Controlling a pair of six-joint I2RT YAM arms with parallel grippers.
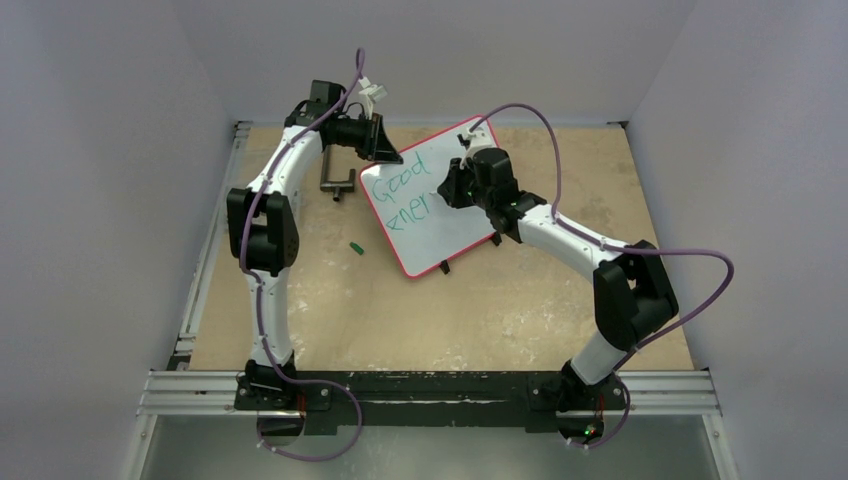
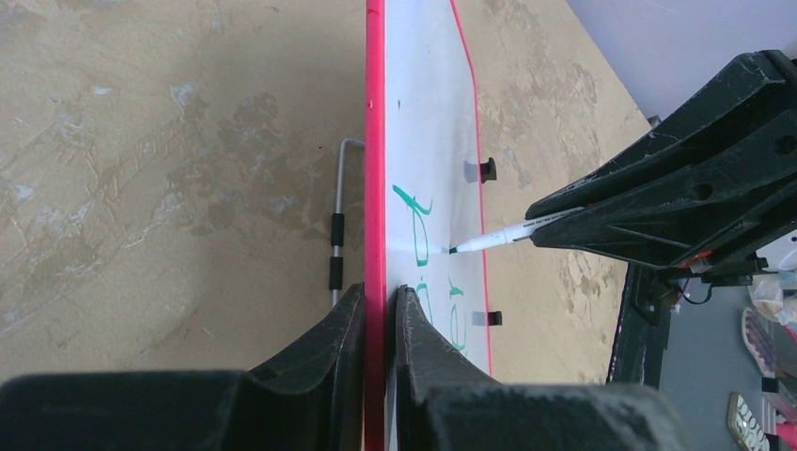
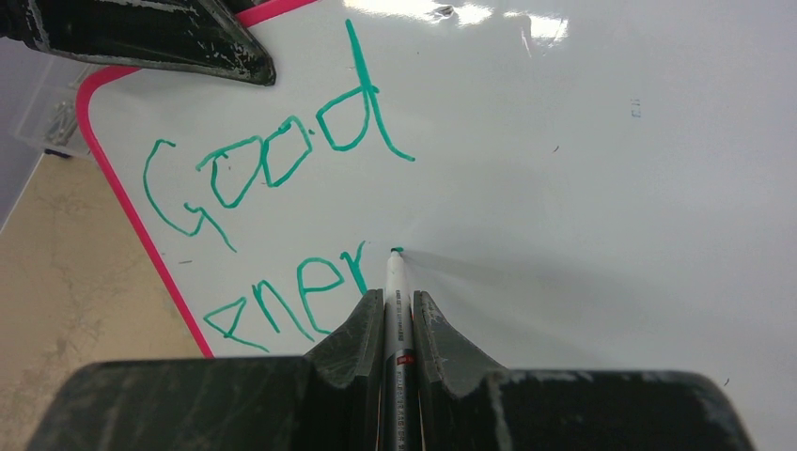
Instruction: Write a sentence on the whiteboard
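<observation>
The whiteboard [image 1: 452, 228], white with a red frame, stands tilted at the back middle of the table. My left gripper [image 1: 387, 152] is shut on its red top-left edge [image 2: 376, 188], one finger on each face. My right gripper [image 3: 389, 297] is shut on a white marker [image 3: 393, 282] whose green tip touches the board just right of the last letter. The sentence reads "Good" [image 3: 273, 164] with "ener" [image 3: 291, 301] below it, in green. In the left wrist view the marker [image 2: 493, 235] meets the board from the right.
A small green cap [image 1: 355, 246] lies on the tan table left of the board. A metal bracket [image 1: 338, 182] sits beside the board's left side. Two black clip feet [image 1: 446, 267] hold the board's lower edge. Grey walls close in the table on three sides.
</observation>
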